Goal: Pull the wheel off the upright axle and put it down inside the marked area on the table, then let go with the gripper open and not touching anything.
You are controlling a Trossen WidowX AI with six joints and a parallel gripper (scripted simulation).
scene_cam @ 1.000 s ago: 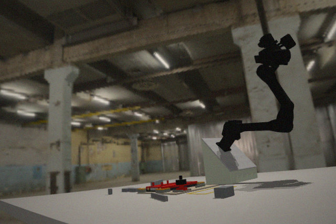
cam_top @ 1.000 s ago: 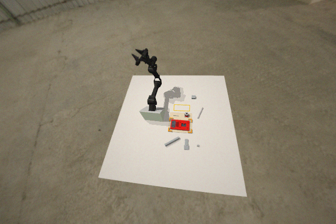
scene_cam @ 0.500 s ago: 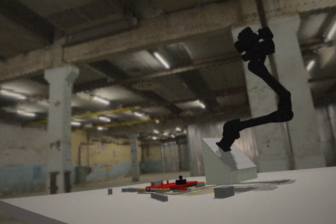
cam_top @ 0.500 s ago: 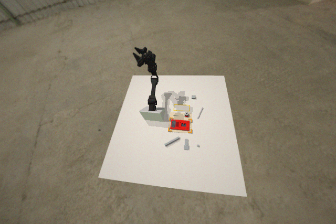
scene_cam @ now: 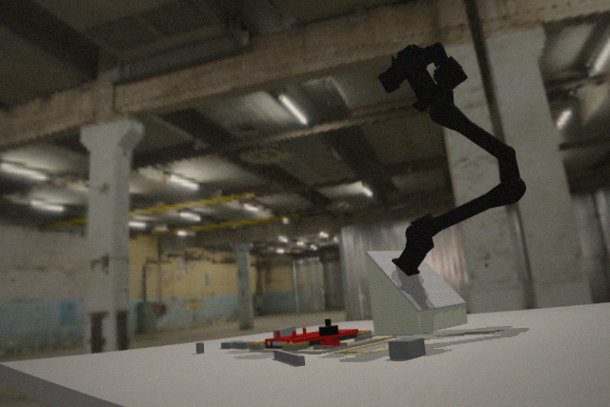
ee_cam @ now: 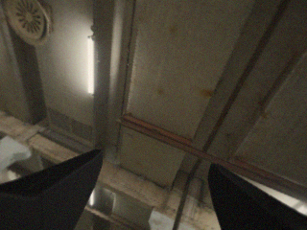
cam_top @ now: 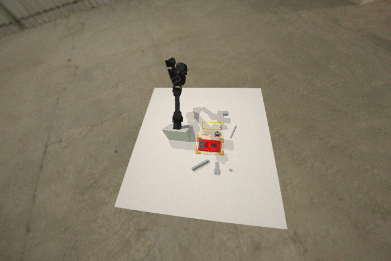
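The end effector is raised high in the upper right, fingers apart and gripping nothing, aimed at the ceiling. The wheel sits on its axle mid-tabletop, ungrasped.

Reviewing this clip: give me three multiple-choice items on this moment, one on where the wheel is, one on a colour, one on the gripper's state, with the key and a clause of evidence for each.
1. Where is the wheel?
A. On the upright axle beside the red plate
B. Inside the yellow marked area
C. Between the fingers

2. What colour is the outline of the marked area?
A. Blue
B. Yellow
C. Green

3. How is the gripper now?
A. Shut on the wheel
B. Open, high above the table, holding nothing
C. Resting on the red plate

Key: 1 A, the top view shows the wheel at the board's corner next to the red plate; 2 B, a thin yellow rectangle; 3 B, the wrist view shows only ceiling between the spread fingers.
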